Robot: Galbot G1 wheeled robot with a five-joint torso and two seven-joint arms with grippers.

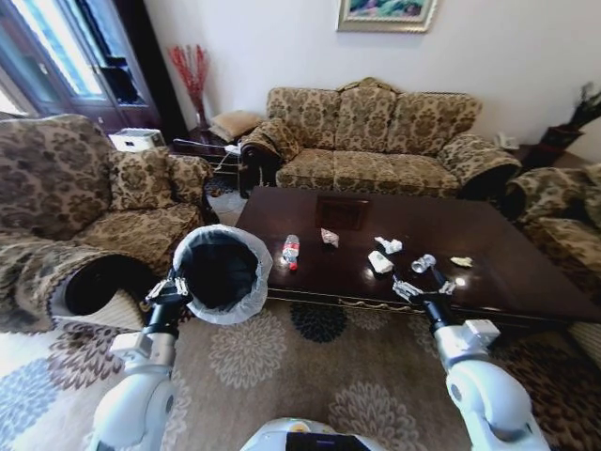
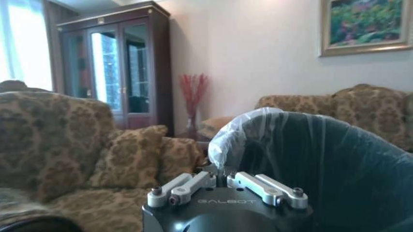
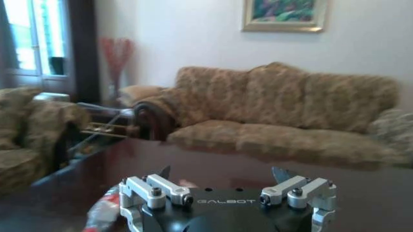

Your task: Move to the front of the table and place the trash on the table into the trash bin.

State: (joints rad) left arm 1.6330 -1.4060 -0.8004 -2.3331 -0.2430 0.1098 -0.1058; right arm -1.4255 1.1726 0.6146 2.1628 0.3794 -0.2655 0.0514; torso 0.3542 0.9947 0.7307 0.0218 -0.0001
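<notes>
Your left gripper (image 1: 172,288) is closed on the rim of the trash bin (image 1: 218,270), held just beside the table (image 1: 526,282). Right gripper (image 1: 406,287) hangs spread wide over the front edge, w/ nothing in it. The trash lies across the top: bottle (image 1: 290,250), paper wads (image 1: 379,262), silvery piece (image 1: 423,263). All looks light, crushable; bottle prob. slippery, so take it at mid-body.

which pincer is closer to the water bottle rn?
Left. The left pincer grips the trash bin rim, beside the table. The right pincer sits further off, past the paper wad.
</notes>
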